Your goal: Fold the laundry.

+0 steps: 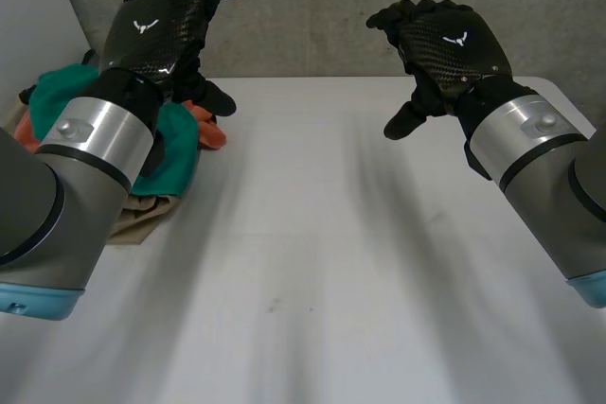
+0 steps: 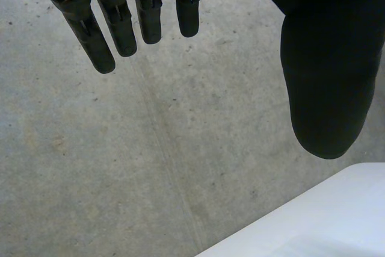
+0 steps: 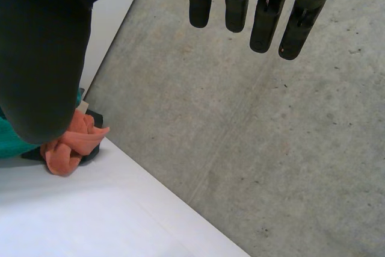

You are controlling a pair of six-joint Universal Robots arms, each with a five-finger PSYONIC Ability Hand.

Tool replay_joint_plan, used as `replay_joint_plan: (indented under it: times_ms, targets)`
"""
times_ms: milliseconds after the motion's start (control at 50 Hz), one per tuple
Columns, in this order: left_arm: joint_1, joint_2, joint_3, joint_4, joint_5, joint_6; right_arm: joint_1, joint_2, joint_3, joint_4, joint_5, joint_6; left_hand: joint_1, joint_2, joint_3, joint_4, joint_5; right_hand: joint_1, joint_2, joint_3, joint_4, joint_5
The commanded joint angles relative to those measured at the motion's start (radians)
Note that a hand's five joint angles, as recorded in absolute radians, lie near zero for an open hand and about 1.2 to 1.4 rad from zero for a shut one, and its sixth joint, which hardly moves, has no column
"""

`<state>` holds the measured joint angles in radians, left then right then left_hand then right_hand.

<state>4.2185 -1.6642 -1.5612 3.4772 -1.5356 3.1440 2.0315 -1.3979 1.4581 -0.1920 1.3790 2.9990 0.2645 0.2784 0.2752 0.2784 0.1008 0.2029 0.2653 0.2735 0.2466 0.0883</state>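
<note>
Two black robot hands hang over a white table [image 1: 331, 234], with the laundry heaped at the table's far left corner, in the upper left of the head view. The left hand [image 1: 161, 30] sits at the upper left of that frame, overlapping the heap. The right hand [image 1: 445, 44] is at the upper right, well apart from the clothes and over bare tabletop.

Each hand carries a small white winged emblem on its carbon-weave back (the only marking that can be made out; it is a symbol, not lettering).

The heap is a teal cloth [image 1: 175, 139] on top, an orange cloth [image 1: 210, 130] bunched at its right side and a beige cloth [image 1: 142, 215] spread beneath, nearest the camera. The left arm's grey joint [image 1: 95, 139] covers part of the pile.

In the left wrist view the fingers [image 2: 120, 22] are straight and spread well away from the thumb [image 2: 325, 76], holding nothing, with grey concrete [image 2: 150, 161] beyond them and the table's edge below the thumb.

In the right wrist view the right hand is likewise wide, its straight fingers [image 3: 264, 16] far from the thumb [image 3: 42, 58]. Past the thumb tip lies the orange cloth, crumpled on the table's edge beside a sliver of teal.
</note>
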Motion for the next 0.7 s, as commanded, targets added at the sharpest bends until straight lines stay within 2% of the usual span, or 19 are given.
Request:
replay_joint_plan:
  times_ms: [20, 120, 160, 240, 340, 500, 700]
  targets:
    - [0.0, -0.002, 0.006, -0.004, 0.0, 0.005, -0.007, 0.0, -0.002, 0.0, 0.003, 0.0, -0.09, -0.104, -0.101, -0.104, -0.101, -0.028, -0.091, -0.099, -0.072, -0.088]
    - [0.0, -0.005, 0.021, -0.026, 0.0, 0.008, -0.008, 0.003, -0.016, 0.011, 0.018, -0.002, -0.09, -0.104, -0.101, -0.104, -0.101, -0.028, -0.091, -0.099, -0.072, -0.088]
    - [0.0, -0.011, 0.033, -0.05, 0.0, 0.021, -0.014, 0.005, -0.038, 0.054, 0.06, -0.002, -0.09, -0.104, -0.101, -0.104, -0.101, -0.028, -0.091, -0.099, -0.072, -0.088]
    - [0.012, -0.054, 0.107, -0.197, -0.009, 0.091, -0.039, 0.035, -0.1, 0.181, 0.136, -0.009, -0.09, -0.104, -0.101, -0.104, -0.101, -0.028, -0.091, -0.099, -0.072, -0.088]
    - [0.009, -0.083, 0.168, -0.341, -0.032, 0.168, -0.036, 0.089, -0.168, 0.31, 0.186, -0.066, -0.077, -0.091, -0.088, -0.091, -0.088, -0.028, -0.091, -0.099, -0.072, -0.088]
    - [0.021, -0.08, 0.164, -0.359, -0.084, 0.192, -0.05, 0.091, -0.165, 0.327, 0.193, -0.11, -0.075, -0.088, -0.085, -0.088, -0.085, -0.028, -0.091, -0.099, -0.072, -0.088]
    - [0.06, -0.075, 0.135, -0.343, -0.077, 0.197, -0.077, 0.091, -0.101, 0.316, 0.18, -0.106, -0.09, -0.104, -0.101, -0.104, -0.101, -0.028, -0.091, -0.099, -0.072, -0.088]
